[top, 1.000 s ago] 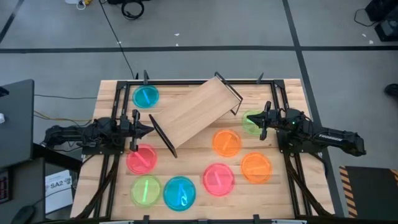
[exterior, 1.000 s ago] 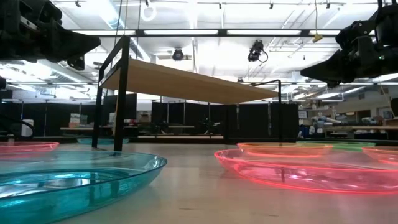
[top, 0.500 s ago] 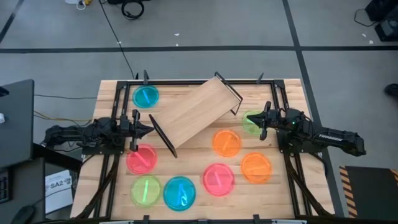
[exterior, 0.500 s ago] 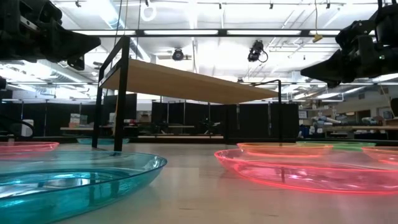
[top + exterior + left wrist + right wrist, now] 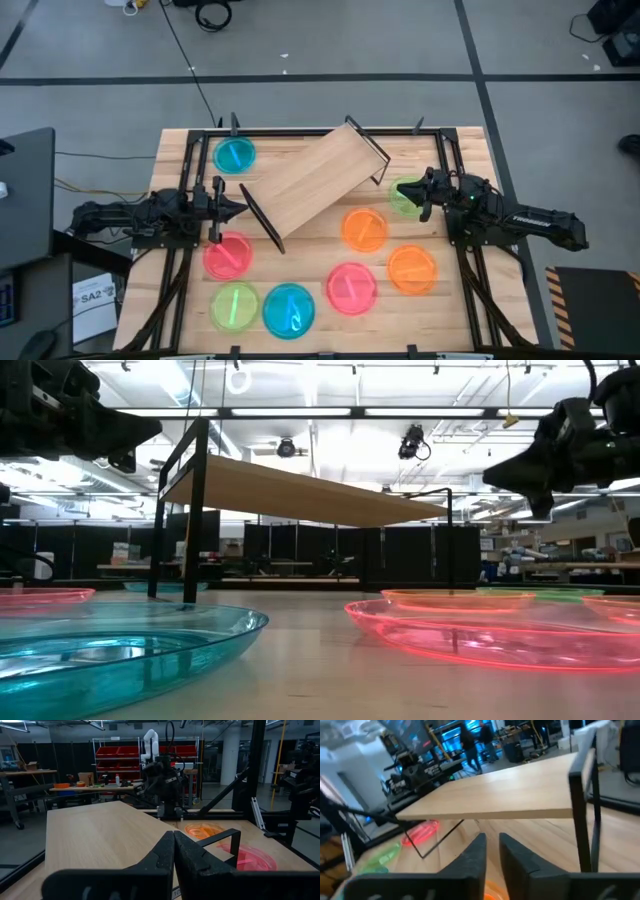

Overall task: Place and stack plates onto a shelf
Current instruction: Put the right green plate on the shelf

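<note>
Right pincer (image 5: pixel 422 193) slightly spread over green plate (image 5: pixel 403 197), shelf (image 5: pixel 312 180) alongside.

Overhead, table-level, two wrists — shelf (image 5: pixel 318 182) shared.

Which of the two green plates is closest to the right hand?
The round translucent green plastic plate at the table's right edge, directly beneath the right hand. The other green plate lies far off at the near-left corner, beside a blue one.
</note>
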